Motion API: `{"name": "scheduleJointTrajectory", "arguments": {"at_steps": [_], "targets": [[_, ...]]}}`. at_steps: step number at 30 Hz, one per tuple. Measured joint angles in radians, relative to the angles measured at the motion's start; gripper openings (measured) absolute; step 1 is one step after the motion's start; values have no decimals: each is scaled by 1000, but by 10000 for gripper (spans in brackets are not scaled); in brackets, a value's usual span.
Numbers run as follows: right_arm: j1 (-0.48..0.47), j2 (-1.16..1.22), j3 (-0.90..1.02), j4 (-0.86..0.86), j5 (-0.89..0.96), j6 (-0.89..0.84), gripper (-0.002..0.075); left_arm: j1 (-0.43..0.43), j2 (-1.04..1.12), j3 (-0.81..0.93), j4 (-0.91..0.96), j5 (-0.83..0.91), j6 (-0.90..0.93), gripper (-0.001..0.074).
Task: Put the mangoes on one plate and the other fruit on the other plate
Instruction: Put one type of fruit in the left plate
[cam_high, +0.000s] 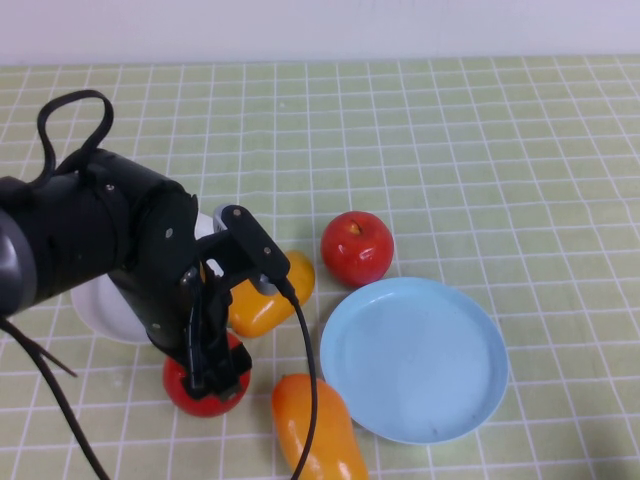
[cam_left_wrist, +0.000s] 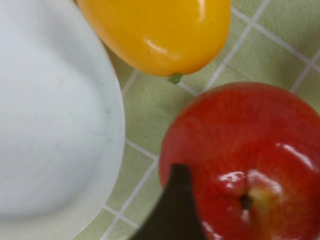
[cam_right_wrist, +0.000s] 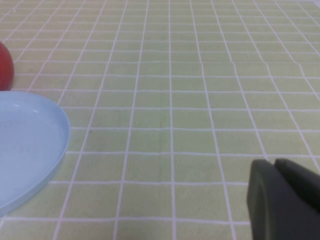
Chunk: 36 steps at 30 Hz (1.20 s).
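The left gripper hangs over the apple just beside the white plate, jaws apart. They should straddle its middle before closing. The right gripper, shut, idles beyond the blue plate.

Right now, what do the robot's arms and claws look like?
The left arm is thick, rounded and glossy black, with a looped black cable on top and another trailing off its black left claw, low over a red apple. The right claw, off to the table's right side, shows only as a dark grey, blocky shape with rounded corners.
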Motion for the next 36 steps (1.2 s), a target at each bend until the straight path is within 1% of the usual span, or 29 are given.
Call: {"name": "scheduleJointTrajectory", "arguments": {"at_steps": [3,4,17,22,23,24,26,27,30,33,36], "targets": [[0,0,0,0,0,0,-15,0,0,0,1,0,-2,482],[0,0,0,0,0,0,-15,0,0,0,1,1,-4,468],[0,0,0,0,0,0,-16,0,-4,0,6,1,-5,464],[0,0,0,0,0,0,-16,0,-48,0,39,19,-5,456],[0,0,0,0,0,0,-16,0,-63,0,43,24,-6,442],[0,0,0,0,0,0,-16,0,-80,0,43,26,-9,371],[0,0,0,0,0,0,-15,0,-110,0,46,36,-21,295],[0,0,0,0,0,0,-15,0,-126,0,55,40,-31,272],[0,0,0,0,0,0,-16,0,-161,0,133,44,-97,242],[0,0,0,0,0,0,-15,0,-163,0,235,44,-217,234],[0,0,0,0,0,0,-16,0,-163,0,283,44,-300,232]]}}
